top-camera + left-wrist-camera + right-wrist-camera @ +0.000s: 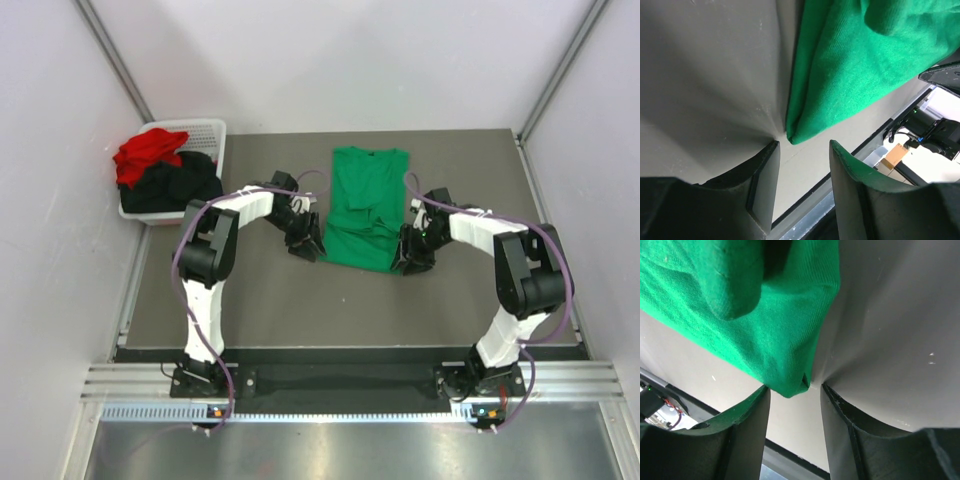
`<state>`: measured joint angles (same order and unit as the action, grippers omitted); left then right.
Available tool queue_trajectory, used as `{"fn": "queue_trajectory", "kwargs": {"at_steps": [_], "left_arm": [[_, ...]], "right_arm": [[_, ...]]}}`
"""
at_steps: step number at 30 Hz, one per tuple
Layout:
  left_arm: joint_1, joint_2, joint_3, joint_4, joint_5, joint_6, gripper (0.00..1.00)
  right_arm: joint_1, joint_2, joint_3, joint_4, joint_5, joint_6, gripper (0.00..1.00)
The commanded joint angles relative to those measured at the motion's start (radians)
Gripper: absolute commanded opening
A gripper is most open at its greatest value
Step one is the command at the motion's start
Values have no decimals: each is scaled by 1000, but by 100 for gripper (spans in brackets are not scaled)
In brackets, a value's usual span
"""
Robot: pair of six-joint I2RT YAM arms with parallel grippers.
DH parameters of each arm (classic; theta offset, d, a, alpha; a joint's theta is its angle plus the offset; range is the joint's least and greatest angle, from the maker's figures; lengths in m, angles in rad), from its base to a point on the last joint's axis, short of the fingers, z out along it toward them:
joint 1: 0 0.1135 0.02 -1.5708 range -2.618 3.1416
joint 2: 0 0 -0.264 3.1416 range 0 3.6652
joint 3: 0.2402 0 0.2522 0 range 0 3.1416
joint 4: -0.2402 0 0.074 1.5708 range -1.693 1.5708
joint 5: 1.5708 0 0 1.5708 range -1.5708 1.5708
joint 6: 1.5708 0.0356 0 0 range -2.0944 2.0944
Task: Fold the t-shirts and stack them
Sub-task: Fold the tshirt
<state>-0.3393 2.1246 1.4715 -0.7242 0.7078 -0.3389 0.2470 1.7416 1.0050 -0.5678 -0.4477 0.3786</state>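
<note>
I'm holding the left gripper point(803, 144) and right gripper point(792, 388) low over the table point(300, 300). Both have their jaws spread and are gripping nothing, each at a near corner of the green t-shirt point(367, 205), which is lying rumpled mid-table. Farther off at the left, the red t-shirt point(148, 152) and black t-shirt point(175, 187) are sitting heaped in the white basket point(210, 135).

Bright, even light comes from overhead; the white walls point(350, 60) look washed out and the metal strip point(340, 450) at the near edge gleams. Shadows on the table mat point(300, 310) are soft. Through the wrist cameras the weave of the green t-shirt point(850, 65) is crisp, while the dark fingers point(760, 185) blur.
</note>
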Motion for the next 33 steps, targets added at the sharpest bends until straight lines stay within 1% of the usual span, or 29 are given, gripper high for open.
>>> {"fn": "queue_trajectory", "kwargs": {"at_steps": [1, 3, 8, 12, 15, 16, 17, 19, 23, 27, 28, 33], "left_arm": [[3, 11, 29, 34, 16, 0, 49], [5, 15, 29, 35, 9, 0, 48], [5, 29, 36, 42, 9, -2, 44], [2, 43, 47, 45, 5, -2, 38], [2, 51, 47, 48, 13, -3, 31], [3, 54, 47, 52, 25, -5, 28], [3, 54, 46, 54, 28, -6, 23], [0, 57, 42, 63, 36, -14, 19], [-15, 57, 41, 69, 55, -17, 1], [-17, 38, 32, 69, 58, -11, 0], [-17, 20, 30, 66, 52, -11, 0], [-18, -60, 27, 68, 39, -6, 0]], "right_arm": [[14, 10, 23, 2, 9, 8, 45], [14, 16, 18, 12, 9, 16, 45], [14, 42, 29, 29, -6, 23, 40], [12, 53, 34, 34, -13, 23, 36], [12, 55, 29, 45, -31, 29, 31], [12, 55, 24, 46, -34, 28, 28], [12, 50, 23, 49, -36, 28, 26], [12, 47, 18, 54, -37, 25, 23], [2, 27, 6, 60, -42, 17, 19], [-21, 4, 4, 59, -36, -1, 11], [-41, -5, 10, 54, -28, -4, 0], [-104, -56, 49, 3, -51, -50, 0]]}}
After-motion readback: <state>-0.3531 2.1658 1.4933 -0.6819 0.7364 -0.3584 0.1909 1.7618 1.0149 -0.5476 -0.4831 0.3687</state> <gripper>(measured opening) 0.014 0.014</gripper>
